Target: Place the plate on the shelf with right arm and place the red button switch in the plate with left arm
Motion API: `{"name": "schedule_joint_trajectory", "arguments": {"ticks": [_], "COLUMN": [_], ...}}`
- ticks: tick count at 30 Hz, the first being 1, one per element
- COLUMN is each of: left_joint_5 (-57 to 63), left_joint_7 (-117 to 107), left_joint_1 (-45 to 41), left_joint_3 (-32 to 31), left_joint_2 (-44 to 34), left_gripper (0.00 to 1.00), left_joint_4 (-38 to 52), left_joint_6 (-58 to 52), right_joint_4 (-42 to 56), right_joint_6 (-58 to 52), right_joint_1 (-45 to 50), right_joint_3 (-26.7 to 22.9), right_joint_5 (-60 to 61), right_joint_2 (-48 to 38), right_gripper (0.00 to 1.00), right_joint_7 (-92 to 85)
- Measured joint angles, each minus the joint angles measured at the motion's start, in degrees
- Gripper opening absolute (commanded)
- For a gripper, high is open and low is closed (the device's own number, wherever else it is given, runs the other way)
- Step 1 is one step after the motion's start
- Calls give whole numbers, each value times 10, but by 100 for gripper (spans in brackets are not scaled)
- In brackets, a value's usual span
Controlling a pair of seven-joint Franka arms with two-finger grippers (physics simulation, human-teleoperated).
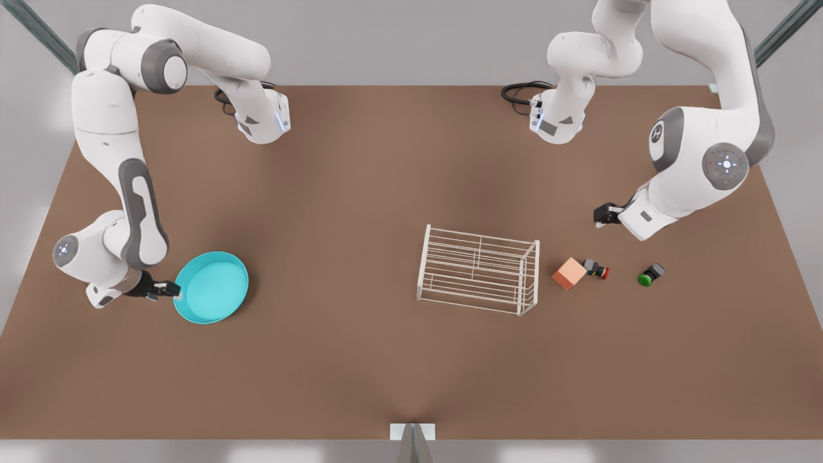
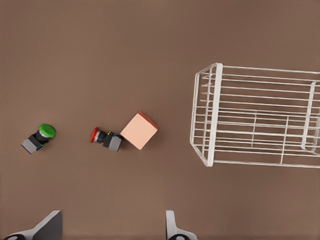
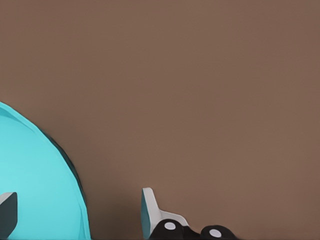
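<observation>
The plate (image 1: 211, 287), on the counter (image 1: 360, 360) well apart from the shelf (image 1: 478, 269), is straddled at its rim by the open right pincer (image 1: 172, 290), so closing is judged next; the left pincer (image 1: 603, 215), open, waits above the red button switch (image 1: 598, 270).

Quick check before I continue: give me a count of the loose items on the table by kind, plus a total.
Round turquoise plate: 1
White wire rack shelf: 1
Push-button switches: 2, one with a red cap, one with a green cap
Salmon-orange cube: 1
Total: 5
</observation>
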Motion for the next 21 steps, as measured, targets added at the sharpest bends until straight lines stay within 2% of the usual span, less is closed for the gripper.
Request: {"name": "schedule_joint_trajectory", "arguments": {"ticks": [3,9,12,18,21], "left_joint_5": [0,0,0,0,0], "left_joint_7": [-3,-7,-9,-11,-13], "left_joint_1": [1,12,15,15,12], "left_joint_3": [1,1,1,0,1], "left_joint_2": [0,0,-1,-2,-1], "left_gripper": [100,100,100,100,100], "left_joint_4": [0,-1,-3,-5,-5], "left_joint_6": [0,0,0,-3,-4], "right_joint_4": [0,0,0,0,0], "right_joint_6": [3,4,3,-3,-6], "right_joint_1": [0,-13,-23,-24,-24], "right_joint_3": [6,20,29,32,32], "right_joint_5": [25,42,47,51,54], "right_joint_2": [7,17,22,23,23], "right_gripper": [74,69,63,32,27], "right_joint_7": [-17,-44,-56,-77,-89]}}
